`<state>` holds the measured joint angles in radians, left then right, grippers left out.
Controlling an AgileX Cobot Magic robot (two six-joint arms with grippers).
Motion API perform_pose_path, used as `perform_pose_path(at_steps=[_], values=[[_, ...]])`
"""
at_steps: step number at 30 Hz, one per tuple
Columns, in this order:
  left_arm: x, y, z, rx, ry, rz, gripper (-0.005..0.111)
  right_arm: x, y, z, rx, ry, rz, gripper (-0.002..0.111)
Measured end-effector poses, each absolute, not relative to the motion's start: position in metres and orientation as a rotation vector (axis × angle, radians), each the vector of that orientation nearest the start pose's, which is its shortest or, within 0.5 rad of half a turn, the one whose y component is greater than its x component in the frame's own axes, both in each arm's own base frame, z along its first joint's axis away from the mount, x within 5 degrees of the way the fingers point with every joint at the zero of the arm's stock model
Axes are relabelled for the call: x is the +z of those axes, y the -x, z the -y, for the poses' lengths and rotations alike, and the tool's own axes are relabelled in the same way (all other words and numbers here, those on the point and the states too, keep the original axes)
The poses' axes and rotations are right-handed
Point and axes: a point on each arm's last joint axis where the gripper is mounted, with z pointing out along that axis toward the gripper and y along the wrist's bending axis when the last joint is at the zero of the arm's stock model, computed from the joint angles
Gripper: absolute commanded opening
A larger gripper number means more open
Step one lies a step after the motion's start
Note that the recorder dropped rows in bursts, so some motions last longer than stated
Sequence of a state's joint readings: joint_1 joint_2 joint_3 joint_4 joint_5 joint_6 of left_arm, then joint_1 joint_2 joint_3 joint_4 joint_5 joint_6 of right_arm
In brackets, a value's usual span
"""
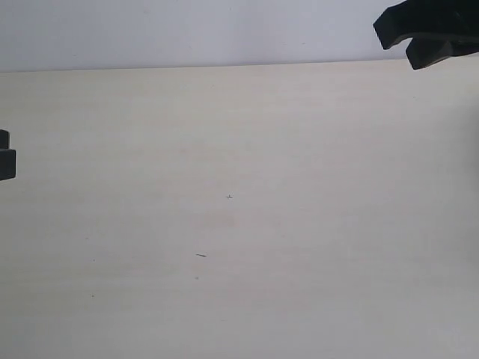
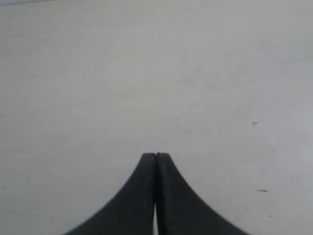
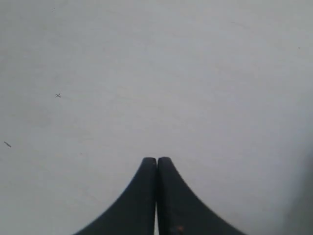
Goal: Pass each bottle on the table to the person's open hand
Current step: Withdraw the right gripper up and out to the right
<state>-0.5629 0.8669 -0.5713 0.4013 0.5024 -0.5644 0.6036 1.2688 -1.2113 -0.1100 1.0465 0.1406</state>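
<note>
The wide pale beige tabletop with faint wood grain (image 1: 314, 247) fills nearly the whole exterior view, and a plain white wall (image 1: 187, 30) rises behind its far edge. Where the bottles are cannot be told from any of the three views.

Only the exterior view shows both arms at once. Two black fingers (image 1: 430, 22) reach in at the upper right corner above the table's far edge, and a small black block (image 1: 4, 158) of the left arm shows at the left edge. From there it is unclear whether the right fingers meet.

The wrist views settle it. The right gripper (image 3: 156, 162) has its dark jaws pressed flat together with nothing between them, over bare tabletop. The left gripper (image 2: 155, 157) is closed the same way, tips touching and holding nothing.

A tiny dark cross mark (image 1: 229, 197) and a short dark dash (image 1: 200, 256) lie near the table's middle, close to each other. Both wrist views also catch this pair, well apart from either gripper's tips. A thin grey strip of wall appears in the left wrist view but not in the right one.
</note>
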Motion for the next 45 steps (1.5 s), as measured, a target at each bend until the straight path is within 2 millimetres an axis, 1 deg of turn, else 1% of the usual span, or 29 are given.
perform_pose_path(at_steps=[31,35,37,39,42,45], values=[[0.277,-0.150,0.074,-0.207,-0.295,-2.222,0.000,0.358,-0.212,-0.136,0.147,0.625,-2.487,0.000],[0.277,-0.150,0.074,-0.207,-0.295,-2.222,0.000,0.359,-0.212,-0.136,0.168,0.563,-2.493,0.000],[0.277,-0.150,0.074,-0.207,-0.295,-2.222,0.000,0.363,-0.211,-0.137,0.201,0.546,-2.461,0.000],[0.277,-0.150,0.074,-0.207,-0.295,-2.222,0.000,0.370,-0.205,-0.139,0.281,0.594,-2.388,0.000],[0.277,-0.150,0.074,-0.207,-0.295,-2.222,0.000,0.382,-0.188,-0.141,0.456,0.672,-2.225,0.000],[0.277,-0.150,0.074,-0.207,-0.295,-2.222,0.000,0.390,-0.170,-0.133,0.541,0.657,-2.063,0.000]])
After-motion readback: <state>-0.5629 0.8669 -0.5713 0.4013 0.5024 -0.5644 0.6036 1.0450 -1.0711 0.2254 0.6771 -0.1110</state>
